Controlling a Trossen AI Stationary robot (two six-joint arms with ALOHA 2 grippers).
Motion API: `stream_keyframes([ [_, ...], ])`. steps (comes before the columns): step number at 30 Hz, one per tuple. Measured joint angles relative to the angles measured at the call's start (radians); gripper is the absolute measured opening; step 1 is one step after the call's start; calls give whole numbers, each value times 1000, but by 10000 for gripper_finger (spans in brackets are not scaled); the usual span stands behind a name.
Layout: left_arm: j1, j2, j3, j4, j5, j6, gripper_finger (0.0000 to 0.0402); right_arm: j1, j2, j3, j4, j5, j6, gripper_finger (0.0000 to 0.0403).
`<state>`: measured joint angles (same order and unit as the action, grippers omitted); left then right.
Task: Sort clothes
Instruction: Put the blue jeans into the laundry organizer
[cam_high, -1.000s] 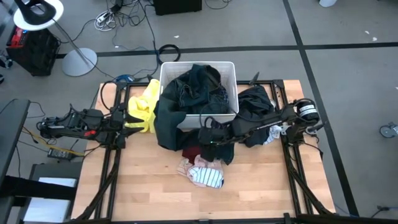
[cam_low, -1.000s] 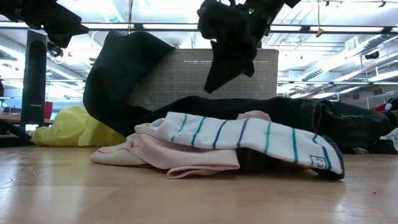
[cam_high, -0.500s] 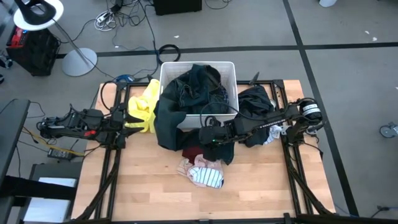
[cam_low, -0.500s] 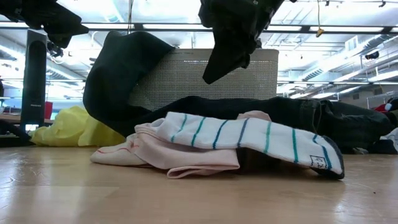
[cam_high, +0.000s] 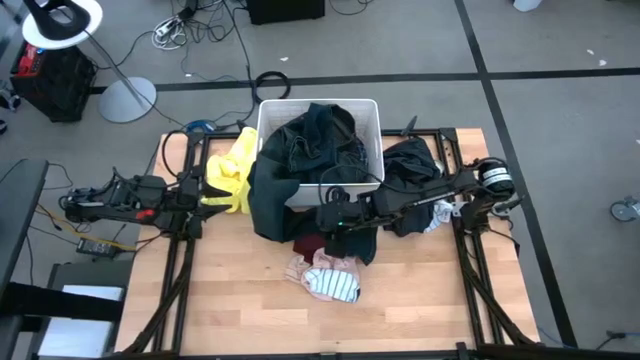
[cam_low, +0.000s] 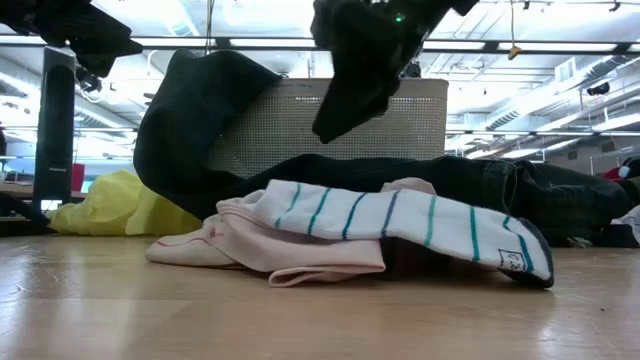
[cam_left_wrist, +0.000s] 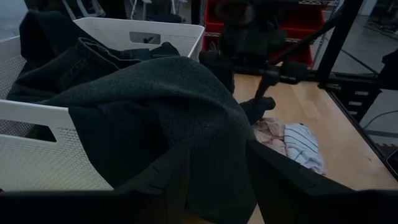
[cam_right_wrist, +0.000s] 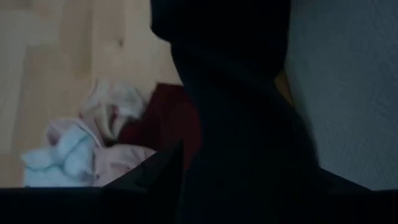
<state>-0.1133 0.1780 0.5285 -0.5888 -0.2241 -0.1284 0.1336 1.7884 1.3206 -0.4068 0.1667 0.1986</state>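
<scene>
I am reaching for a black garment (cam_low: 350, 85) with my right gripper (cam_high: 335, 217), which is half open and opening, and should clear the white bin (cam_high: 370, 105) rim before releasing.

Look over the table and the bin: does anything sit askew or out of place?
Yes. A dark green garment hangs half out of the white bin, draped over its front wall down onto the table. A striped garment and a pink one lie crumpled in a loose heap in front of it.

white plastic bin (cam_high: 370, 112): far middle of wooden table (cam_high: 240, 310) | floor lamp (cam_high: 118, 92): beyond left corner | cables (cam_high: 200, 20): on grey floor
</scene>
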Motion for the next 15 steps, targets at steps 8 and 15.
stream_keyframes([
  [8, 0, 0, 0, 1, 0, 1, 163, 0, 52, 3, 69, 0, -37, 192],
  [15, 0, 0, 0, -1, 0, 0, 163, 0, 93, 1, 45, -23, -37, 160],
])
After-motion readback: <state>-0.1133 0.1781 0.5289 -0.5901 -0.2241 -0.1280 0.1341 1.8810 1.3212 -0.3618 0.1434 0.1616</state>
